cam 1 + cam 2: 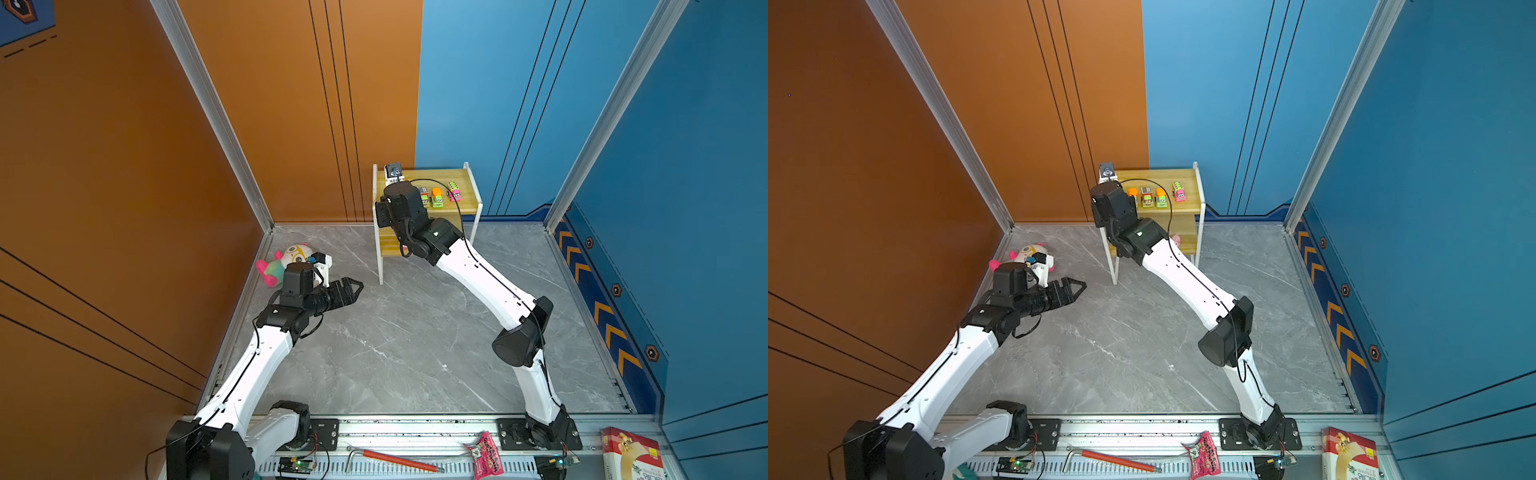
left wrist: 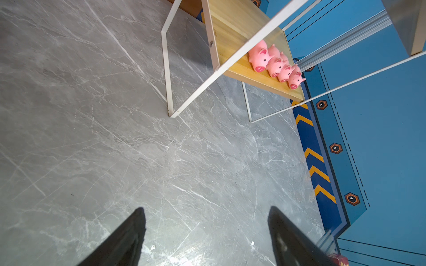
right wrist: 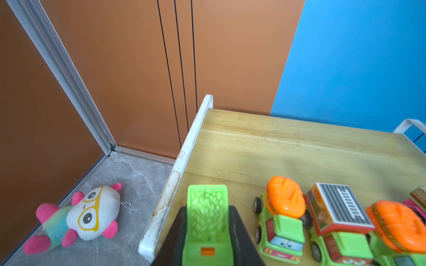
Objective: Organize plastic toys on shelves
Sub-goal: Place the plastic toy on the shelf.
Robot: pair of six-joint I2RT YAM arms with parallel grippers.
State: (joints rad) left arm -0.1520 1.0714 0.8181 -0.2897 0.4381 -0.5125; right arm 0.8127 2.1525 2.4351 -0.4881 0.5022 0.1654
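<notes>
The right claw (image 3: 207,208) is closed on a green truck (image 3: 206,221), one black finger pressed against each side, with the truck's tipper bed sticking out past the fingertips. The truck sits over the top board (image 3: 288,147) of the rack (image 1: 465,183), at the end nearest the orange wall (image 1: 291,104), just inside the white edge rail. Whether its wheels touch the wood cannot be told. Just beside it, four more trucks (image 1: 1161,198) stand in a row on the same board: two with orange drums, one with a striped roof, and a pink one at the far end. Four pink pigs (image 2: 276,65) stand shoulder to shoulder on the lower board (image 2: 244,69).

The right arm (image 1: 478,266) rises from its base at the near edge and bends at a raised elbow. It then stretches across the grey floor (image 1: 395,340) to the rack, with its wrist over the board and hiding the claw in both top views.

The left arm (image 1: 249,365) runs along the orange wall. The left claw (image 1: 351,286) points toward the rack, well apart from it, above bare floor. Its fingers (image 2: 136,225) are spread wide and hold nothing. A plush doll (image 1: 291,255) lies on the floor just behind that wrist.
</notes>
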